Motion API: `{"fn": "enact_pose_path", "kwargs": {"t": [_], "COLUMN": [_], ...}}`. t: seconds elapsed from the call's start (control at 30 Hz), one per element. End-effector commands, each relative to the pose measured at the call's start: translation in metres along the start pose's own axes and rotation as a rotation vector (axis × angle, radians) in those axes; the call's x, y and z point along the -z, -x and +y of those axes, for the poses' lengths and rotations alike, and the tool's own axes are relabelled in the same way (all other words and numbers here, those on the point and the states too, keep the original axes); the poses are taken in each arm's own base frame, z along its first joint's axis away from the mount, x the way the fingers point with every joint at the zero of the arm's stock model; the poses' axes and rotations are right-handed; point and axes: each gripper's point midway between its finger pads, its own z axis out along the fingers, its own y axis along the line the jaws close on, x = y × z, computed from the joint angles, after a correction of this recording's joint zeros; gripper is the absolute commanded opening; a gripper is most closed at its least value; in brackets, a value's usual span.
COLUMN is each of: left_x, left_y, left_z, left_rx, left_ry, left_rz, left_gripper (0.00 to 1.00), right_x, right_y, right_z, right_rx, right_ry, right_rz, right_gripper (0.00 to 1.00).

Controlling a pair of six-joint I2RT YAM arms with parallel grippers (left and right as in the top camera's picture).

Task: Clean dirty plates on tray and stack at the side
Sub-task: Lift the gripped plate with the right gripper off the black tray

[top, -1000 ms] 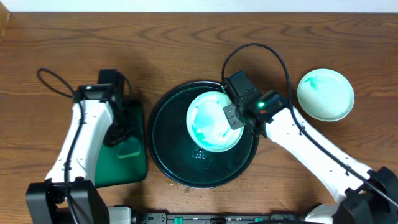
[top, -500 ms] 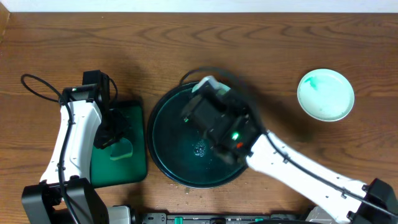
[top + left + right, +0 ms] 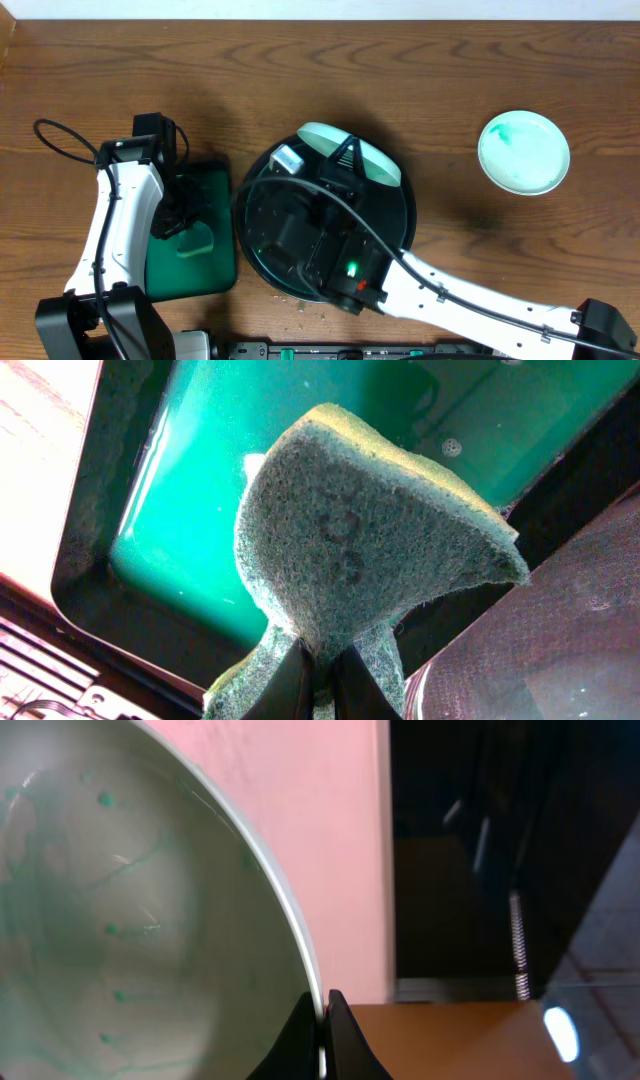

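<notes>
The right gripper (image 3: pixel 322 1035) is pinched tight on the rim of 1 plate (image 3: pixel 130 920), whose inner face shows green streaks and dots; from overhead that plate (image 3: pixel 380 168) stands tilted on edge over the far side of the round tray (image 3: pixel 243 200). A second plate (image 3: pixel 523 152), smeared green, lies flat on the table (image 3: pixel 450 80), well apart to the right of the round tray. The left gripper (image 3: pixel 320 680) is closed on a sponge (image 3: pixel 350 550), holding it over the small green tray (image 3: pixel 190 510).
</notes>
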Motion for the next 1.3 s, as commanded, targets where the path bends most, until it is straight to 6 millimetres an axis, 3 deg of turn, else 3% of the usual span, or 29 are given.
{"fn": "enact_pose_path", "kwargs": {"t": [0.0,0.17,0.33,0.4,0.47,0.57,0.63,0.77,0.87,0.97,1.03,1.17,1.2,1.27], "left_x": [0.004,0.004,0.004,0.004,0.004,0.004,0.004,0.005,0.004,0.004,0.004,0.004,0.004,0.004], "left_y": [0.003,0.003,0.003,0.002,0.002,0.002,0.0,0.001,-0.001,0.0,0.0,-0.001,-0.001,0.0], "left_z": [0.001,0.001,0.001,0.002,0.002,0.0,-0.001,-0.002,-0.001,-0.002,-0.001,-0.001,-0.001,-0.001], "left_rx": [-0.008,-0.008,-0.008,-0.008,-0.008,-0.009,-0.01,-0.012,-0.013,-0.012,-0.013,-0.013,-0.013,-0.012], "left_ry": [0.001,0.001,0.001,0.003,0.002,-0.006,-0.015,-0.018,-0.014,-0.016,-0.015,-0.013,-0.013,-0.015], "left_rz": [-0.014,-0.015,-0.014,-0.011,-0.012,-0.009,0.001,-0.003,0.004,0.001,0.003,0.007,0.005,0.003], "left_gripper": [0.07,0.07,0.07,0.07,0.07,0.07,0.07,0.07,0.07,0.07,0.07,0.07,0.07,0.08], "right_x": [0.011,0.014,-0.003,0.007,0.011,-0.001,0.008,0.008,0.025,0.013,-0.002,0.007,0.006,-0.011], "right_y": [-0.006,-0.003,-0.007,-0.01,-0.002,-0.001,-0.002,0.017,0.013,0.024,0.017,0.003,-0.003,-0.023], "right_z": [-0.026,-0.025,-0.025,-0.033,-0.028,-0.026,-0.033,-0.009,-0.019,0.01,0.036,0.099,0.103,0.088], "right_rx": [0.058,0.041,-0.064,-0.083,-0.093,-0.129,-0.167,-0.175,-0.199,-0.245,-0.329,-0.459,-0.464,-0.488], "right_ry": [-0.059,-0.056,-0.046,-0.094,-0.065,-0.044,-0.079,0.037,-0.033,0.127,0.254,0.619,0.64,0.511], "right_rz": [0.03,0.018,0.04,0.067,0.024,0.024,0.039,-0.071,-0.044,-0.123,-0.1,-0.022,0.004,0.082], "right_gripper": [0.01,0.01,0.01,0.01,0.01,0.01,0.01,0.01,0.01,0.01,0.01,0.01,0.01,0.01]}}
